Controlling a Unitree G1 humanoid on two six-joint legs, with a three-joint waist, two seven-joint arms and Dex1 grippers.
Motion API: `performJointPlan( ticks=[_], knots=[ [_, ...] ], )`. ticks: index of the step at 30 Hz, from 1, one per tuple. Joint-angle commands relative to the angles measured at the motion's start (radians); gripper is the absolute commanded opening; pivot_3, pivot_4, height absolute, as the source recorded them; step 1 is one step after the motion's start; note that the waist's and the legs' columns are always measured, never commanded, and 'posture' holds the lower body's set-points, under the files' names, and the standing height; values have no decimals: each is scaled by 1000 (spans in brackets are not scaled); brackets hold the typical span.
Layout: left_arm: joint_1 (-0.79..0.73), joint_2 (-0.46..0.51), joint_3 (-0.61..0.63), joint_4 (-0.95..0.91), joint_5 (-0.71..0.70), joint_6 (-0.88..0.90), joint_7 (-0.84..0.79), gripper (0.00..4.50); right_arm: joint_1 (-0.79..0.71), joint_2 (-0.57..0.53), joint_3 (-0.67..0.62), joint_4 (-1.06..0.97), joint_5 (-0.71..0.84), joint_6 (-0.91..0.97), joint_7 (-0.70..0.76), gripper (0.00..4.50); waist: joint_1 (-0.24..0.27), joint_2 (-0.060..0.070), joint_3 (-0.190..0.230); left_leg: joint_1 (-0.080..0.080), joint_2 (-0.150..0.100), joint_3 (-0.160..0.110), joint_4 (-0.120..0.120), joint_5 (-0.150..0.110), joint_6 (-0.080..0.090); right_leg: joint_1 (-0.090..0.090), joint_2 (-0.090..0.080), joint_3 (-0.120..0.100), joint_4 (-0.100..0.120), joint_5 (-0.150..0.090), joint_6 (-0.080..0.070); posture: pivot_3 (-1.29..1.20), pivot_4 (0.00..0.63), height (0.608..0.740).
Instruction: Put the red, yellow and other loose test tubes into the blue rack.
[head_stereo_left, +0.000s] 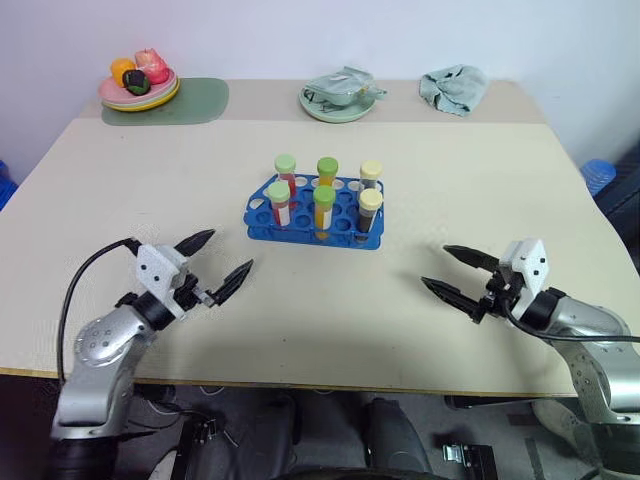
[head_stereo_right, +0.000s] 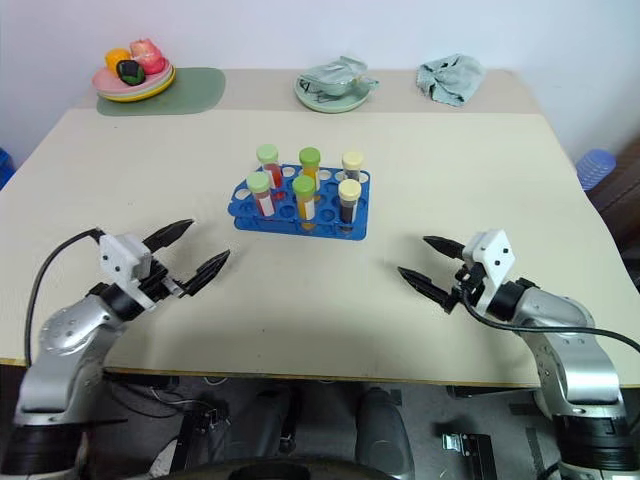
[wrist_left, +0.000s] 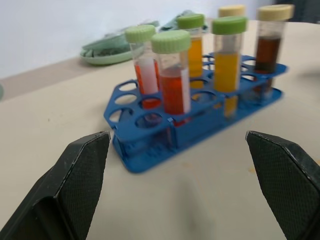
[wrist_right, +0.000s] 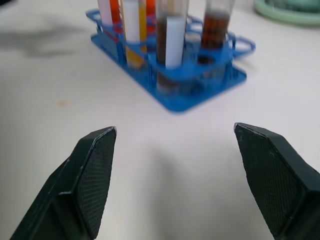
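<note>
Standing upright in the blue rack (head_stereo_left: 314, 222), 6 test tubes (head_stereo_left: 324, 207); both pincers gape empty.

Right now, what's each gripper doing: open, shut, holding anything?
Left gripper: open, holding nothing, short of the blue rack.
Right gripper: open, holding nothing, also clear of the rack.
</note>
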Motion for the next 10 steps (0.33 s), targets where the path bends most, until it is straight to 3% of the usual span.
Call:
performJointPlan(
  ticks=[1,10],
  knots=[
    [53,58,77,-73,-80,30,-64,4454,63,-20,-93,-25,2,-34,-7,3863,-1,0,0,0,0,0,0,0,0,0,0,0,0,0,0,0,150,740],
    [26,92,71,-85,-130,103,-102,4454,130,-23,-153,-6,5,-50,-9,3863,-4,3,-2,2,1,0,-1,0,0,1,1,0,0,0,0,0,150,740]
  ],
)
